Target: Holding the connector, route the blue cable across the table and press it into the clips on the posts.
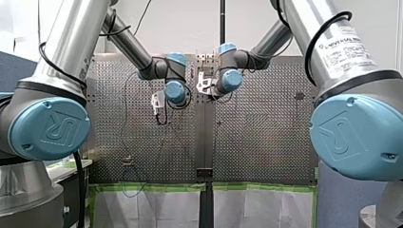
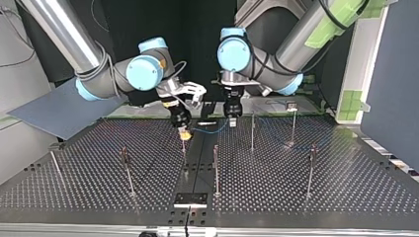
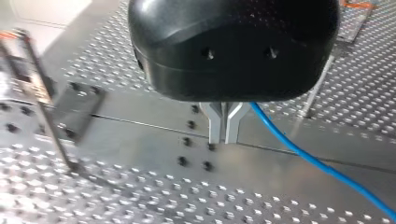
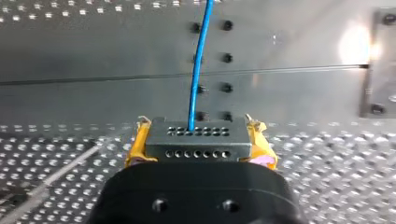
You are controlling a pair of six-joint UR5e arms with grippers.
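Gripping the connector [image 4: 205, 145], my right tool [image 4: 198, 137] faces the blue cable [image 4: 198, 65], which passes beside my closed left tool [image 3: 224, 129].

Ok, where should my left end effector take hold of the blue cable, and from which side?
Grip the straight bare stretch of the blue cable ahead of the connector, which my right end effector holds. Bring my left end effector down from above to straddle it: the cable is thin and runs straight there, so a sideways approach would likely push it away.
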